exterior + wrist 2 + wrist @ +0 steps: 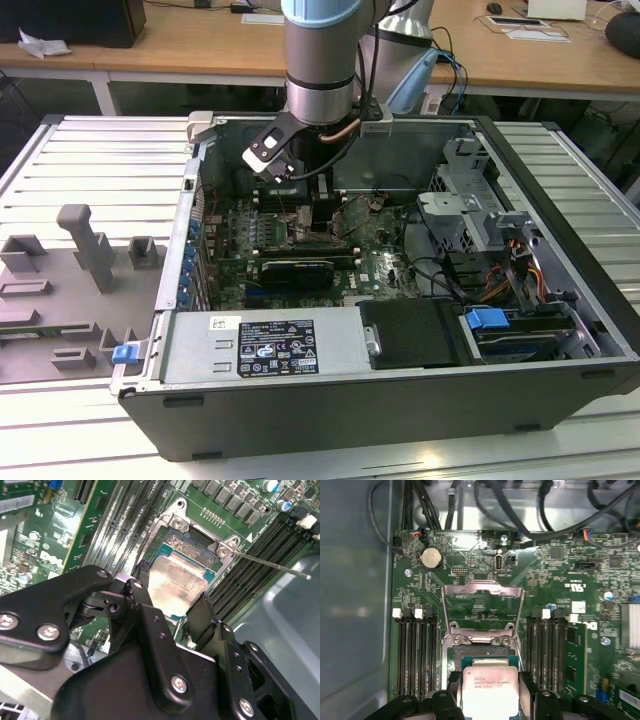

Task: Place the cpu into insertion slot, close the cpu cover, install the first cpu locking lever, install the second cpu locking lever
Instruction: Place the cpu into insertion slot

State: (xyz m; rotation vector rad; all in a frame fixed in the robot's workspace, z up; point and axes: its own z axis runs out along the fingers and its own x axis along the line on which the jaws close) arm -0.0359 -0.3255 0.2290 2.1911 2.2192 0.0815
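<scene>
Black and two-fingered, the gripper (490, 681) is clamped on two opposite edges of the cpu (487, 694), holding it flat and low over the insertion slot (183, 541); whether it is seated I cannot tell. The chip looks light, stiff and fragile underneath, so it is best held by its edges. Small print marks its metal top, too fine to make out. Beyond it the cpu cover (482, 586) stands open on the green motherboard (465, 555).

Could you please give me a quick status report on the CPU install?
Gripper shut on the cpu, at the socket. cpu cover stands open, clear of it. Nothing seen in the way.
</scene>
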